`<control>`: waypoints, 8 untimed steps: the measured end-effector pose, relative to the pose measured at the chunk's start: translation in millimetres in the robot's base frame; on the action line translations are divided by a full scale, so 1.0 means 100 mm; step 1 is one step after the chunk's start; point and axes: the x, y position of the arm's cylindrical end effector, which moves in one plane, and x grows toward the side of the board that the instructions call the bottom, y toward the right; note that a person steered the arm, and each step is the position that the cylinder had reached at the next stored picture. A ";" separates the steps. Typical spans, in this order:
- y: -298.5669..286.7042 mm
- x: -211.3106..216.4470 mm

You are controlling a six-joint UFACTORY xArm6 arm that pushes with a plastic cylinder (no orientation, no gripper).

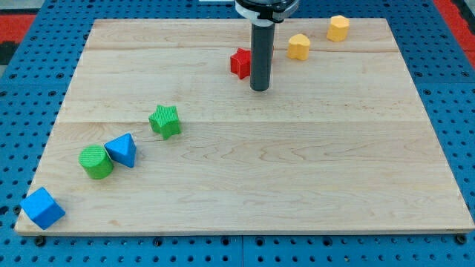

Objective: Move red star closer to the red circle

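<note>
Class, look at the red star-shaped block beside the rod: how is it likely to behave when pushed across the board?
The red star sits low and flat on the wooden board, so it will probably slide rather than tip or roll. Its points may make it rotate if my tip, now just to its right and partly hiding it, pushes off-centre. It looks rigid and small, so likely light.

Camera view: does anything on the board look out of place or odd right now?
Only a sliver of the red circle shows. Two red blocks are visible, both partly hidden behind my tip at the view's top. The blue cube sits almost off the board's bottom-left corner.
</note>
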 end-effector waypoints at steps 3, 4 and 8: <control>-0.36 -0.23; -0.37 -0.26; -0.63 -0.80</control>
